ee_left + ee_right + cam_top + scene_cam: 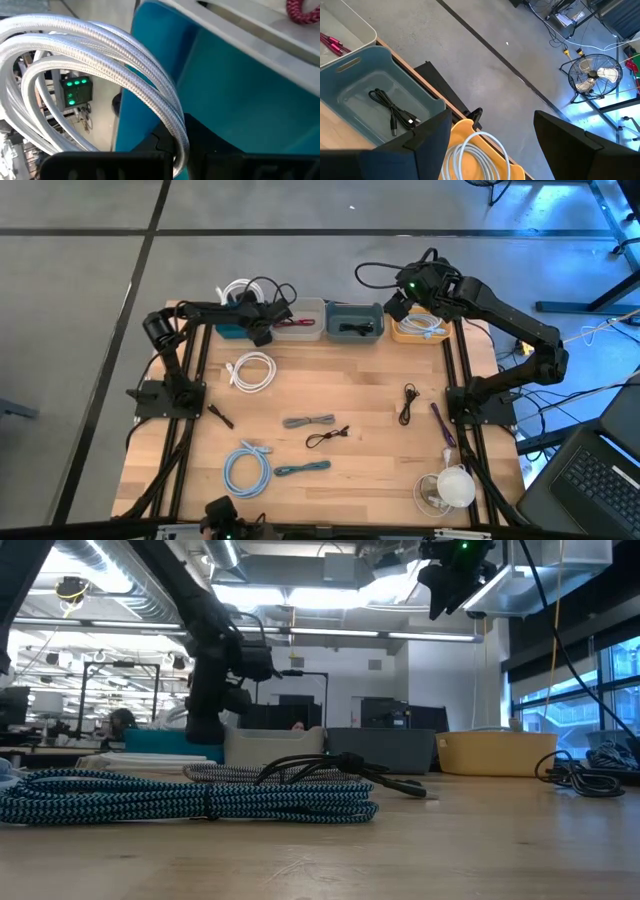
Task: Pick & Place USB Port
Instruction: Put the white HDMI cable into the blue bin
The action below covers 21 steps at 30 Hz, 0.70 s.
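While the left arm reaches along the far edge of the surface [370,395], its left hand [262,330] sits low over the teal bin [232,328] and pinches a coiled white braided cable [105,65] between its fingers, the loops standing up over the bin's opening and out past its rim in the left wrist view. Right arm is raised and bent over the far right corner; its right hand [398,305] hangs above the yellow bin [422,332], fingers spread wide and holding nothing, pointing down. A white cable [475,155] lies coiled in that yellow bin. Black USB cable [395,112] lies in the grey-blue bin [350,65], and red cord shows in the white bin [300,320] beside it. More cables lie loose across the surface, among them a light blue coil [246,470] near the front.
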Available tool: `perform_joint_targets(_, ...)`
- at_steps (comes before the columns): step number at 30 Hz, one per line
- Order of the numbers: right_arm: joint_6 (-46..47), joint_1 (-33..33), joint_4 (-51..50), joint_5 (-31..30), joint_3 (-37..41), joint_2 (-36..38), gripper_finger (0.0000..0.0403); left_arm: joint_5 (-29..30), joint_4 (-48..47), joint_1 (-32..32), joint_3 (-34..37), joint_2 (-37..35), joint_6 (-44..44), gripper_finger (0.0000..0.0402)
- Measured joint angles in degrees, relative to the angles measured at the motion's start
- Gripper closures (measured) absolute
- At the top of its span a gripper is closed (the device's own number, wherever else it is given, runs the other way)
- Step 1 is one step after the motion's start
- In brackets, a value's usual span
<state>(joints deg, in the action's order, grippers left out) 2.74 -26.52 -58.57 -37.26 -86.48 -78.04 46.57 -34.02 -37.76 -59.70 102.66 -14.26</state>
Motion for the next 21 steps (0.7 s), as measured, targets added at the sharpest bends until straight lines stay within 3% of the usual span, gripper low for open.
perform_joint_targets(4,0.0,0.0,0.0,0.0,0.0,0.0,0.0118,-1.85,-0.02,-0.24,0.0,0.06,-0.05,0.0383)
perform_joint_targets(9,0.0,0.0,-0.02,0.0,0.0,0.0,0.0118,-7.65,-1.01,-1.16,-0.04,0.04,-1.77,0.0337)
perform_joint_targets(16,0.05,0.02,-0.02,0.0,0.0,0.0,0.0118,-4.4,-4.29,-1.15,-0.11,-0.22,-2.59,0.028)
perform_joint_targets(21,0.24,0.02,-0.02,0.0,0.0,0.0,0.0118,-5.31,-7.44,-0.25,-0.09,-1.27,-1.65,0.0254)
